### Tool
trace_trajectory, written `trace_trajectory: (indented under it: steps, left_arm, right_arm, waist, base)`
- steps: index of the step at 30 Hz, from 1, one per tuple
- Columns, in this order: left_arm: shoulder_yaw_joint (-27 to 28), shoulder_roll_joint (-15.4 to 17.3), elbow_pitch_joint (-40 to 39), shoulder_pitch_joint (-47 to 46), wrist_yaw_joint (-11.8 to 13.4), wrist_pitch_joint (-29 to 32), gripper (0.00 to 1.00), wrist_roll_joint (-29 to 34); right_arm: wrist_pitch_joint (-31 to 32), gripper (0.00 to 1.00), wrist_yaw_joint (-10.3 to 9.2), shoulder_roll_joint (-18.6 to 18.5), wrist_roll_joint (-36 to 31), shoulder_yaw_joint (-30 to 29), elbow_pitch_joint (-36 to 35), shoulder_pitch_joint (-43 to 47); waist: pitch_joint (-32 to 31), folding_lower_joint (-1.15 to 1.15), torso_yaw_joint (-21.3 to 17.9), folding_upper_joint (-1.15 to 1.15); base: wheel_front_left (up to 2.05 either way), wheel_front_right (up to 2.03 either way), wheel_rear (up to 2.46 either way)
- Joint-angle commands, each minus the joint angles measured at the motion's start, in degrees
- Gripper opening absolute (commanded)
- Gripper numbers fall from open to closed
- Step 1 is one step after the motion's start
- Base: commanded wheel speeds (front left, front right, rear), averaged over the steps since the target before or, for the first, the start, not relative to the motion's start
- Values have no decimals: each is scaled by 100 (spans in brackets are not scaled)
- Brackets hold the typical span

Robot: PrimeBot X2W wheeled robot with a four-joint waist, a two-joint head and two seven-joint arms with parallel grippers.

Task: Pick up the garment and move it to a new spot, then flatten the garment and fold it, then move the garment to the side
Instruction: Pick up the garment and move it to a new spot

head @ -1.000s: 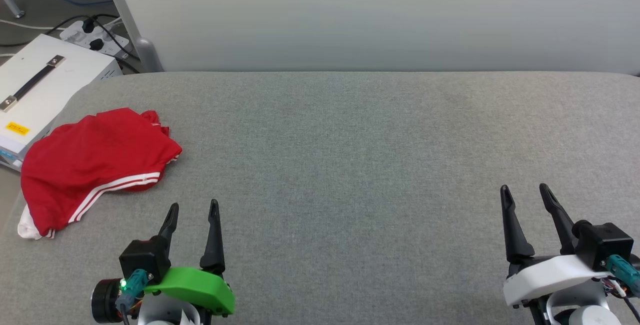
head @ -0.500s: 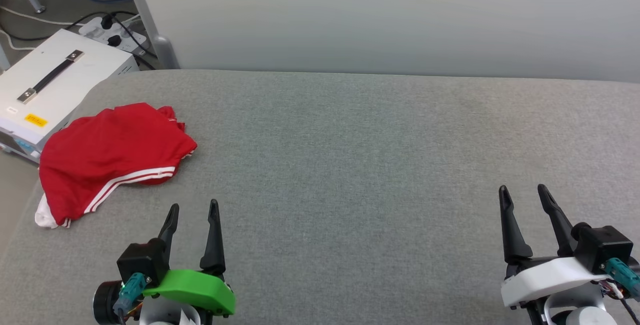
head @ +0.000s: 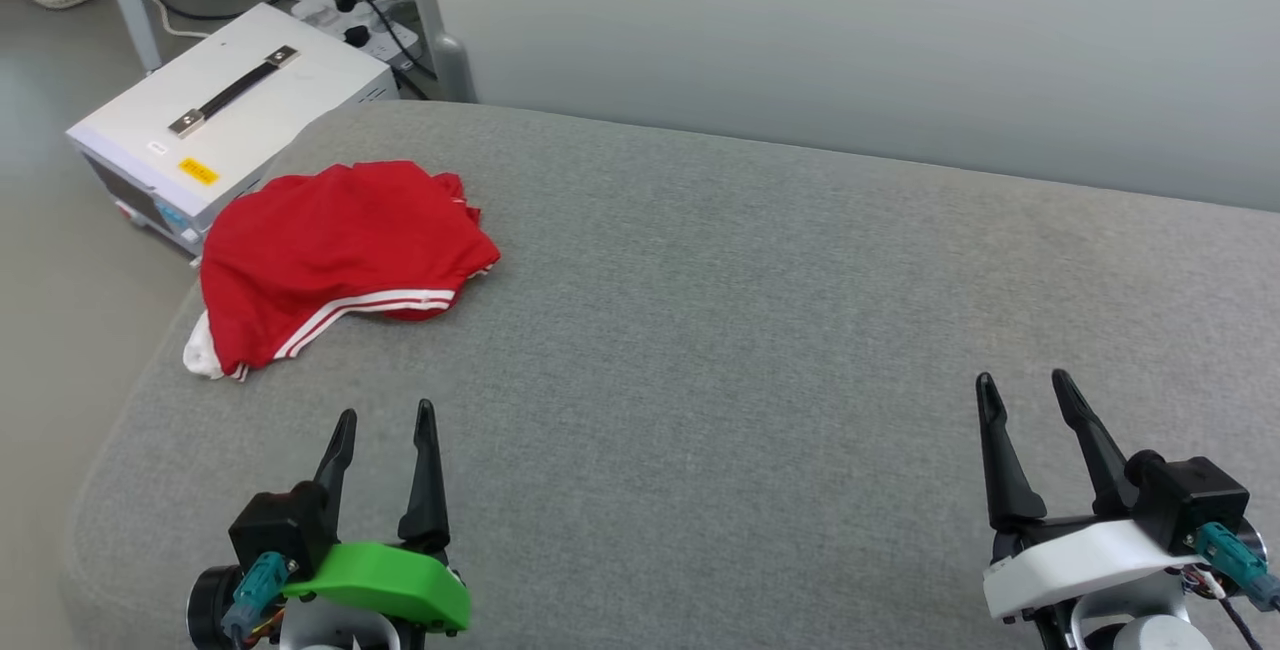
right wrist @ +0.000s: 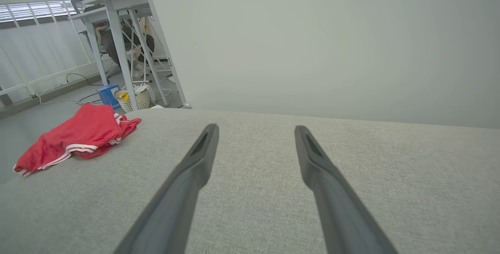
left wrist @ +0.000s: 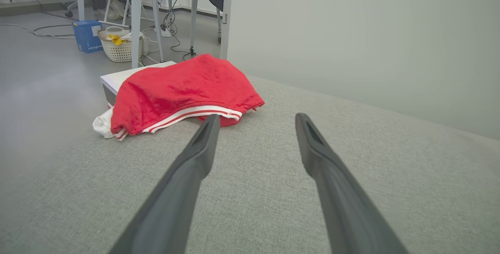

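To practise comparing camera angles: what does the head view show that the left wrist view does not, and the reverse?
Extra in the head view: the right gripper, open, and the black handle on top of the white box.
Extra in the left wrist view: a blue box on the floor.
Shared: the red shirt crumpled on the grey cushion, the open left gripper, the white box and a white basket.

Left gripper (head: 385, 420): fingers spread apart, nothing held, pointed forward.
Right gripper (head: 1025, 387): fingers spread apart, nothing held, pointed forward.
Arms: kept well apart, both low.
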Motion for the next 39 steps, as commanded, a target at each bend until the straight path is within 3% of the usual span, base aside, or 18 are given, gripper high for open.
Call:
trace_trajectory:
  steps: [1,18,30,39]
  left_arm:
    - [-2,-25,8,-77,-22,-64,100,-72]
    - [-38,-28,86,-67,-30,-233,100,-203]
    - [-106,-28,27,-66,-17,-233,100,-248]
    - [-58,-28,-93,-131,-28,-233,100,-330]
  right_arm:
    - [-62,100,-5,-12,61,29,22,-16]
    - [-228,100,-5,-12,137,255,90,-2]
    - [-228,100,-5,-12,16,302,83,-23]
    - [-228,100,-5,-12,-66,324,91,-90]
  waist:
    - [45,0,334,55]
    - [20,0,1435,62]
    - [94,0,1627,62]
    - [341,0,1523,62]
  base:
    - [0,0,0]
    - [0,0,0]
    - [0,0,0]
    - [0,0,0]
